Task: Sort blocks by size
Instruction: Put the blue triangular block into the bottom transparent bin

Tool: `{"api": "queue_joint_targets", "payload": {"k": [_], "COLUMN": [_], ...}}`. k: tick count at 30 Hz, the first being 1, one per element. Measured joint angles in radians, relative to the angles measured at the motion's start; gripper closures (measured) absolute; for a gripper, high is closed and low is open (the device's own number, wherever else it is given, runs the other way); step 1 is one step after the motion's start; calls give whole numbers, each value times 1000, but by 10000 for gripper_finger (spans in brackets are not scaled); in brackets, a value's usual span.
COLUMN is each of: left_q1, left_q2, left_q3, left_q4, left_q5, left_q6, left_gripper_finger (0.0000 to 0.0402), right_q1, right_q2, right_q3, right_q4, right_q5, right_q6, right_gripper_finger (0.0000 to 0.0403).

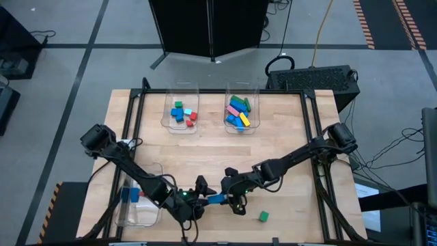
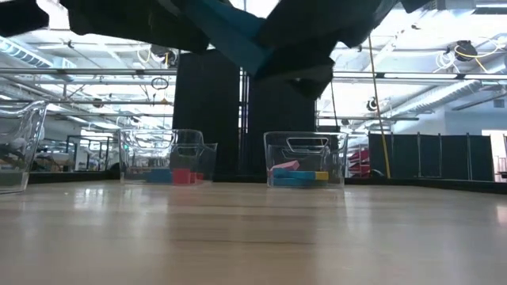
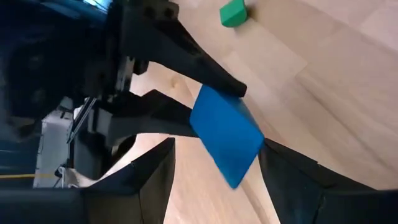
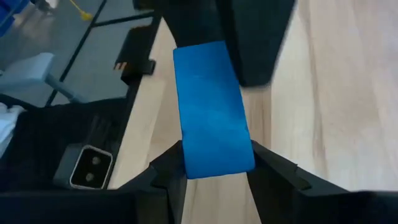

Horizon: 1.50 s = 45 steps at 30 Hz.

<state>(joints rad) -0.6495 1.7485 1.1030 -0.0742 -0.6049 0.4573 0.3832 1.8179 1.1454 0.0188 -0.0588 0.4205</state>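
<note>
Blue block (image 4: 213,112) — between both grippers

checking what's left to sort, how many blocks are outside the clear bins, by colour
blue block: 1, gripped in the right fingers
green block: 1, loose on the table
total: 2

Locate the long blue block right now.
High view: the long blue block is near the front edge of the table, mid-width, bridging the left hand and right hand. A small green block lies to its right.
</note>
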Motion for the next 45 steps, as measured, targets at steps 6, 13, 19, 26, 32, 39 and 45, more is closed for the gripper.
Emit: {"api": "queue_joint_targets", "payload": {"k": [6,13,19,26,32,39,45], "left_q1": [18,21,21,20,16,0,-18], "left_q2": [1,5,5,5,5,5,-6], "left_q3": [0,0,0,0,0,0,0], "left_q4": [16,67,66,68,75,91,81], "left_q5": [52,52,52,53,52,21,-121], "left_q6": [50,167,185,186,185,172,29], "left_gripper_finger": [172,184,239,292,310,312,313], "right_q1": [-17,-24,-24,-24,-24,-23,-20], "right_q2": [0,0,0,0,0,0,0], "right_q3": [0,0,0,0,0,0,1], "right_q4": [23,24,45,101,101,113,117], "right_q5": [0,0,-2,-46,-54,-42,47], "right_q6": [-30,-40,-40,-46,-40,-47,-86], "right_gripper_finger": [266,266,266,266,266,245,217]}}
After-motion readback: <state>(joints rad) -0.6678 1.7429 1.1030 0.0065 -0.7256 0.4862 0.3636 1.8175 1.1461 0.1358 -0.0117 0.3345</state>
